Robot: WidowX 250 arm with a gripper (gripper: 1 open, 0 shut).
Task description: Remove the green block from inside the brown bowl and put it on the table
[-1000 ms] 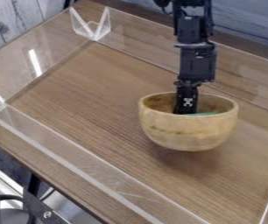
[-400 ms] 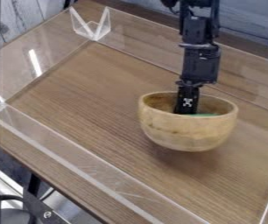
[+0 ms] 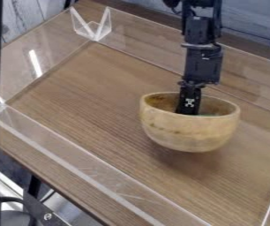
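Now the gripper point(image 3: 191, 108), clenched deep inside the brown bowl point(image 3: 191, 124), should lift straight up clear of the rim; the green block below it is hidden.

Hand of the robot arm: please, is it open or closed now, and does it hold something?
Hand: closed, reaching down inside the brown bowl. Whether it holds the green block cannot be told; the bowl's rim hides its tips.

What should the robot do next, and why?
Probably lift straight up. The tool is down inside the bowl and shut, likely on the block, which the rim hides. Rising clears the rim before moving over bare table.
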